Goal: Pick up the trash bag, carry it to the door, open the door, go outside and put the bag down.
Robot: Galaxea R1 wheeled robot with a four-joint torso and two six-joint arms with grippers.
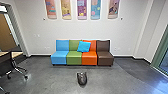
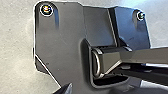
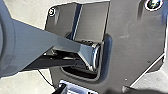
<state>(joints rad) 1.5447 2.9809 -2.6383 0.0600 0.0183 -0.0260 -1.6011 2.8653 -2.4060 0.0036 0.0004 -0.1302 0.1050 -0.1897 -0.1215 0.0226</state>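
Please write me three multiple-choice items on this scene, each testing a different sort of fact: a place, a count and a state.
1. Where is the dark bag?
A) On a seat
B) On the floor, in front of the row of seats
C) Beside the door

2. How many panels show on the wall?
A) Three
B) Four
C) Five

3. How does the bright blue cushion rest?
A) Leaning back
B) Lying flat
C) Folded in half

Key:
1. B: the head view shows bare floor between bag and seats.
2. C: five separate colored panels hang side by side.
3. A: it is propped against the green and orange backrests.
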